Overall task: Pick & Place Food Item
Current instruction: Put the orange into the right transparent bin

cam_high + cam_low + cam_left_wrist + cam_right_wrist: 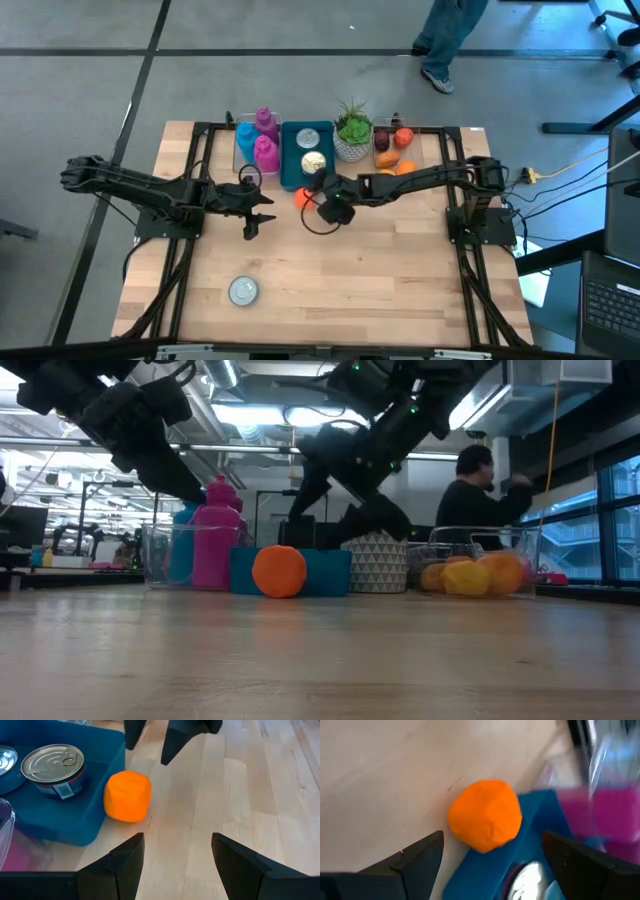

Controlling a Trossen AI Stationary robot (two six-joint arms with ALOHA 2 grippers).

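- One orange ball of pretend food sits on the desk, touching the front edge of the blue tray, near the middle of the desk's far edge
- You can see the right gripper just above the ball, its fingers spread wide with nothing between them
- Your left gripper hangs a little way off on the ball's left side, its fingers partly apart and holding nothing
- In the blue tray you have a shiny can with a ring-pull lid, close to the ball
- Pink bottles stand in a clear box at the far edge, next to the tray
- A plant in a white pot and a clear box of fruit sit farther right along that edge
- A lone can rests near the desk's front edge, left of middle
- A person is behind the desk
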